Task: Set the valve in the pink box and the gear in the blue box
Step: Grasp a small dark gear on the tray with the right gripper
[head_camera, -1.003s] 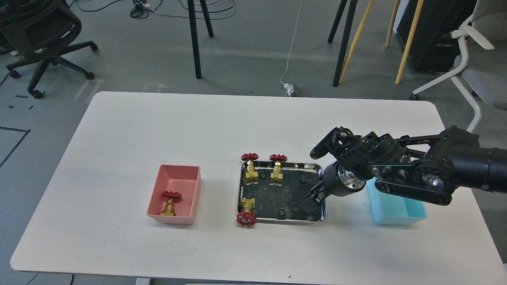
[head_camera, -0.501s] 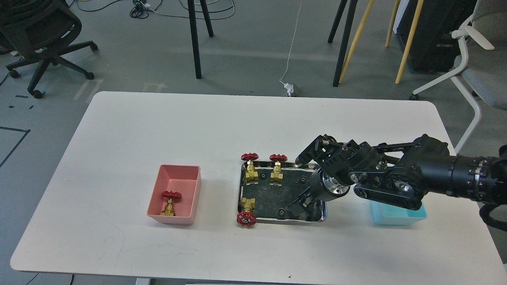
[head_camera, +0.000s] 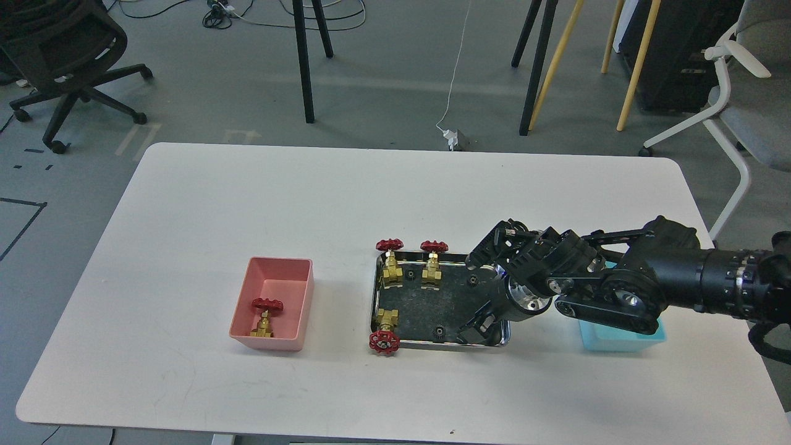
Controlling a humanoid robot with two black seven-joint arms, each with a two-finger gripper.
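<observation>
A steel tray (head_camera: 378, 296) holds three brass valves with red handwheels (head_camera: 390, 262) (head_camera: 432, 262) (head_camera: 384, 332) and tiny black gears (head_camera: 438, 332) (head_camera: 473, 281) (head_camera: 411, 272). The pink box (head_camera: 303, 296) at the left holds one valve (head_camera: 266, 315). The blue box (head_camera: 624, 339) at the right is mostly hidden behind my right arm. My right gripper (head_camera: 473, 327) is low inside the tray's near right corner, to the right of the near gear. Its dark fingers merge with the tray. My left arm is out of view.
The white table (head_camera: 247, 204) carries only the tray and the two boxes. Chairs (head_camera: 68, 55), stand legs (head_camera: 303, 62) and a cable (head_camera: 454, 80) are on the floor beyond the far edge.
My right arm has moved left and down. Its gripper has dropped into the tray's near right corner. The valves and boxes have not moved.
</observation>
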